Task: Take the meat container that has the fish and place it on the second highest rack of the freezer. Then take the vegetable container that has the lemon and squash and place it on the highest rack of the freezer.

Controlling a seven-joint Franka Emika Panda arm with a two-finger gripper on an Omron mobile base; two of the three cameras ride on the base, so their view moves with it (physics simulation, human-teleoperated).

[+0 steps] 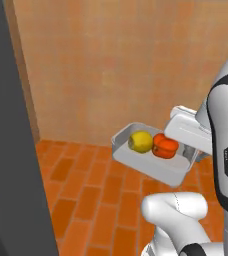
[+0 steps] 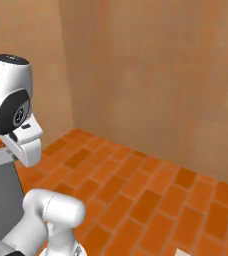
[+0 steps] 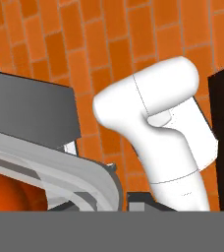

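In front of the jaws, out over the orange brick floor (image 1: pixel 86 200), the vegetable container (image 1: pixel 136 161) hangs in the air, a shallow clear tray tilted a little, carried by its near rim. The gripper (image 1: pixel 193 145) has its jaws drawn narrow on that rim, though the fingertips themselves are hidden behind the white hand in the left base view. Inside the tray the lemon (image 1: pixel 140 141) sits farther from the jaws and the squash (image 1: pixel 165 146) lies just beside them, the two touching. In the hand view the tray's curved clear rim (image 3: pixel 74 172) runs right at the jaws, with the squash's orange flank beneath it. A dark grey panel (image 1: pixel 11 150) stands well off to the tray's far side.
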